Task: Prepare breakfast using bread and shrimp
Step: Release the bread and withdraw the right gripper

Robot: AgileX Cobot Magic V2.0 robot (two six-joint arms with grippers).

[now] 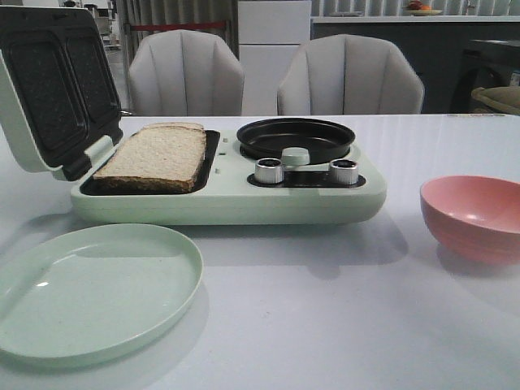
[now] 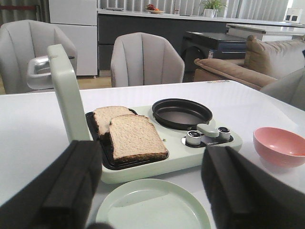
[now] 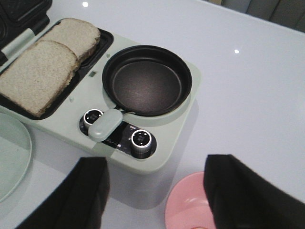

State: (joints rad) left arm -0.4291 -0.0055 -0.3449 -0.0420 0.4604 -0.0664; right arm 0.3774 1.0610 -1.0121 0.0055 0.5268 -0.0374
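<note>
You have both slices of bread (image 3: 45, 67) lying side by side on the black grill tray of the pale green breakfast maker (image 1: 227, 199), whose lid (image 1: 53, 81) stands open to the left of them, so the bread part looks done as far as loading goes. What seems left is the shrimp: you can see just a bit of it in the pink bowl from the right wrist. The round black pan (image 3: 147, 78) on the maker is bare, the pink bowl (image 1: 474, 215) to its right shows nothing inside from the front, and the light green plate (image 1: 93, 288) in front of the maker holds nothing either. Your left gripper (image 2: 152, 191) and right gripper (image 3: 157, 195) both hang above the table with fingers spread wide and nothing between them. Closing the lid also looks to be still ahead of you.
</note>
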